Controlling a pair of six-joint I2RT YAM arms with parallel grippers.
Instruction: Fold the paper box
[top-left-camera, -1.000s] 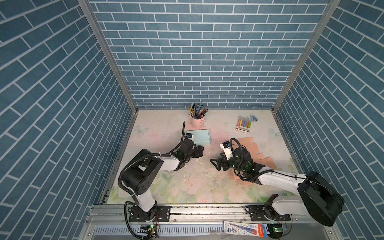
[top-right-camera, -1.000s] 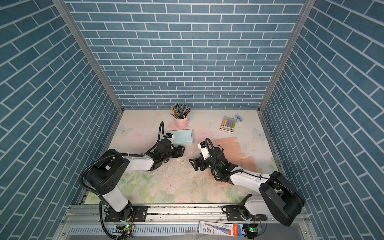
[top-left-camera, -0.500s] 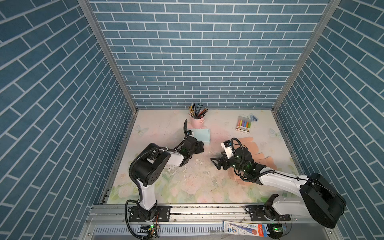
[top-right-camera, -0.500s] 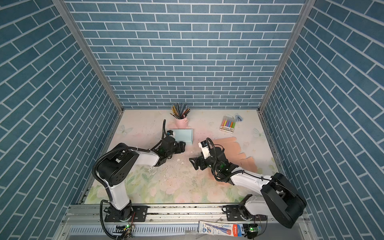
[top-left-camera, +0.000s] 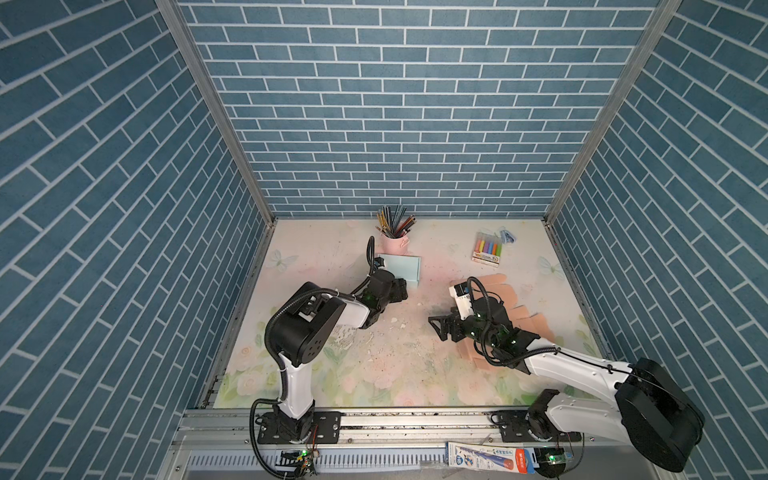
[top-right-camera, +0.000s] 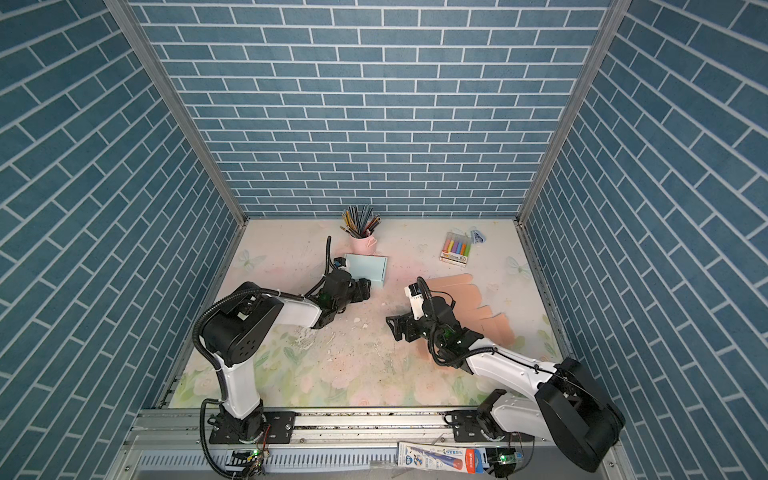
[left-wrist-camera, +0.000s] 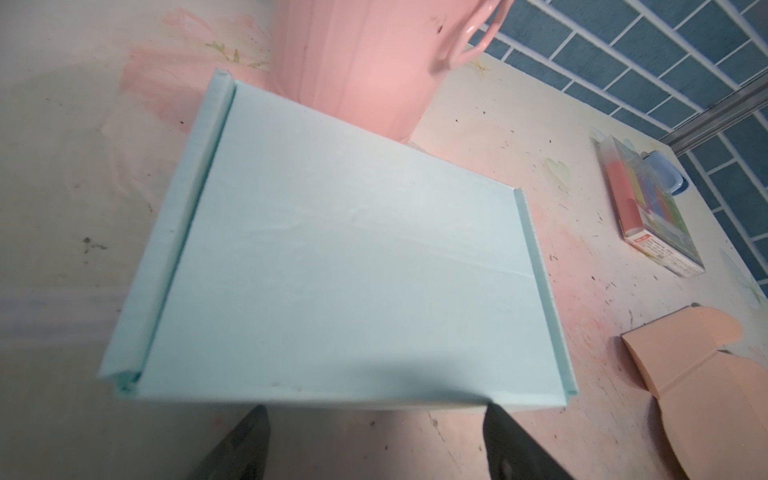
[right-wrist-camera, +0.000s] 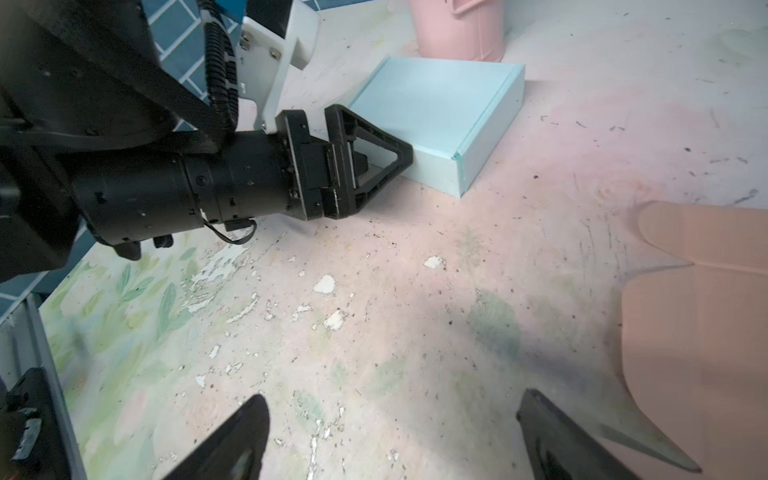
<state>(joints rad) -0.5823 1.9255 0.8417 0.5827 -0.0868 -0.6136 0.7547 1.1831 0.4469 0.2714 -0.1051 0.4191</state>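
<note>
I read left hand (top-left-camera: 400, 289) open, jaws spread at the near side of the light-blue folded paper box (top-left-camera: 402, 266), which sits by the pink pencil cup (top-left-camera: 392, 243). Right hand (top-left-camera: 437, 328) open, empty, over the counter (top-left-camera: 374, 374) beside the flat peach cardboard blank (top-left-camera: 496, 284).

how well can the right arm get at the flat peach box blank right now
Probably yes: the peach box blank lies flat right beside the open right end effector, with only bare mat between them, though a flat sheet may be hard to pinch.
</note>
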